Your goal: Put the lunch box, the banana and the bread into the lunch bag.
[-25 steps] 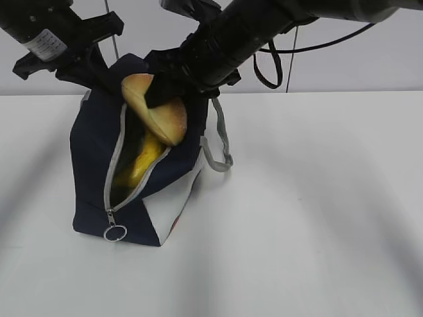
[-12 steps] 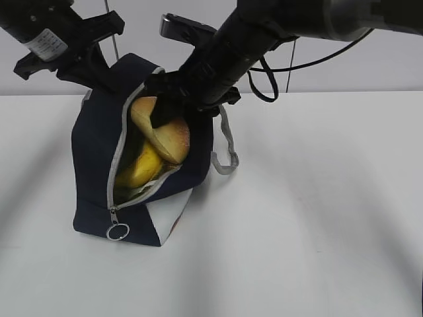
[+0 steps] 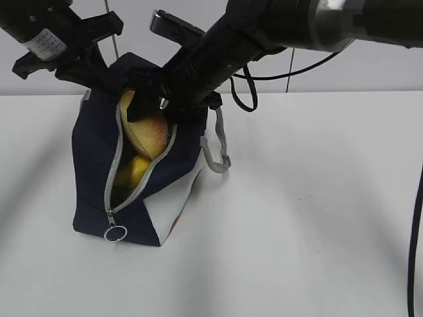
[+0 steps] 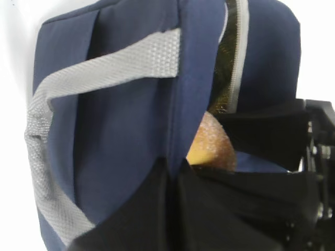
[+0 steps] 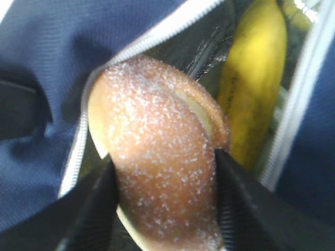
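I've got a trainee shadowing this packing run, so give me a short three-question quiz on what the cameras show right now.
1. True or false: the banana already lies inside the lunch bag.
2. What does the right tool grip?
A. the bag's ring pull
B. the bread
C. a grey handle
3. Fill in: the left tool pinches the bag's navy ____ beside the zipper opening.

Key:
1. True; the right wrist view shows it by the silver lining.
2. B; the bread sits between the tool's fingers, partly through the opening.
3. fabric.
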`<action>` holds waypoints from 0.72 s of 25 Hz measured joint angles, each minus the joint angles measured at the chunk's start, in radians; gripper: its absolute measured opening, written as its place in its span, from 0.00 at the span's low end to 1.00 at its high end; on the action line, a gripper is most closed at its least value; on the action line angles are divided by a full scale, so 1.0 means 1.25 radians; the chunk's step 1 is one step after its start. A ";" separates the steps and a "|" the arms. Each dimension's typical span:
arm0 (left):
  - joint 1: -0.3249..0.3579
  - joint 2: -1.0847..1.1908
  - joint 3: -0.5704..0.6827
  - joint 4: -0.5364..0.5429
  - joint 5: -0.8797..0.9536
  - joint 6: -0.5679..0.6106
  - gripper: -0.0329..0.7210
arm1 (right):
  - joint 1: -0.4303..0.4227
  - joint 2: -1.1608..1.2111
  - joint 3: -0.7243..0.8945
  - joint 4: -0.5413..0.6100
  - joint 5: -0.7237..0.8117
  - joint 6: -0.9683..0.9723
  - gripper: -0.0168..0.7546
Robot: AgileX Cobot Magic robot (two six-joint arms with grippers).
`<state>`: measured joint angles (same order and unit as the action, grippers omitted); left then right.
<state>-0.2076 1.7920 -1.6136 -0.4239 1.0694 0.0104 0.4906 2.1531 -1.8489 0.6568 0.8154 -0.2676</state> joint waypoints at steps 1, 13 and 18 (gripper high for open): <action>0.000 0.000 0.000 0.000 0.000 0.000 0.04 | 0.001 0.002 0.000 0.006 -0.003 -0.002 0.63; 0.002 0.000 0.000 -0.001 0.004 0.000 0.04 | -0.002 0.003 -0.163 -0.123 0.173 -0.036 0.86; 0.002 0.000 0.000 -0.001 0.005 0.000 0.04 | -0.024 0.003 -0.216 -0.245 0.316 0.005 0.77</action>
<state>-0.2057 1.7920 -1.6136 -0.4246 1.0753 0.0104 0.4607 2.1570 -2.1185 0.3501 1.2102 -0.2609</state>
